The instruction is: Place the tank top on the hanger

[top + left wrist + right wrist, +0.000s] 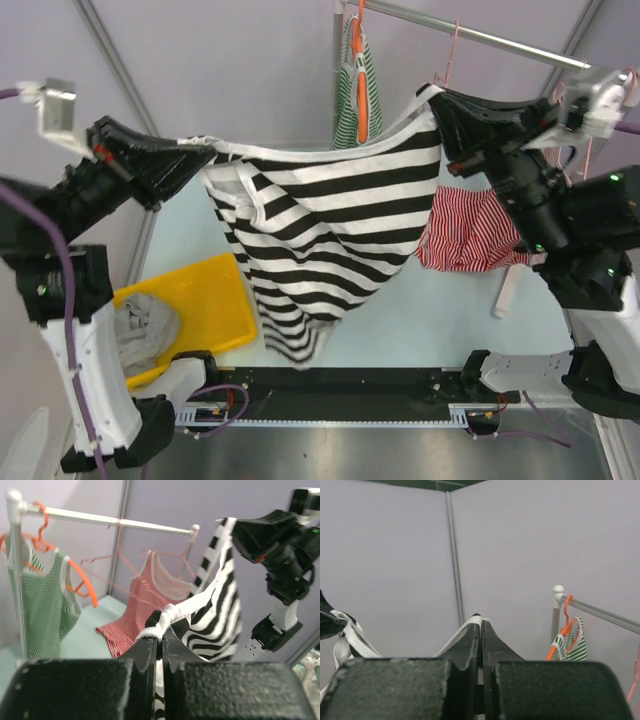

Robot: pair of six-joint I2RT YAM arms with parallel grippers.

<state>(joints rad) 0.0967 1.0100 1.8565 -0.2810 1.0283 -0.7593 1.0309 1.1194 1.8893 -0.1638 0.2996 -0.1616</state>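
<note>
The black-and-white striped tank top [320, 220] hangs stretched in the air between my two grippers, its lower part drooping toward the table. My left gripper [200, 152] is shut on one pale-edged strap, seen bunched at its tips in the left wrist view [162, 630]. My right gripper [440, 100] is shut on the other strap, whose pale edging [457, 635] runs over its closed tips [481, 622]. The thin pink wire hanger [451, 50] hangs on the rail just behind the right gripper. The left wrist view also shows the tank top [215, 610] below the right gripper [240, 530].
A metal rail [480, 35] crosses the back. A green-and-white top [358, 95] hangs from it on an orange hanger. A red-and-white top [470, 235] hangs by the right arm. A yellow bin [215, 290] with grey cloth [145, 330] sits front left.
</note>
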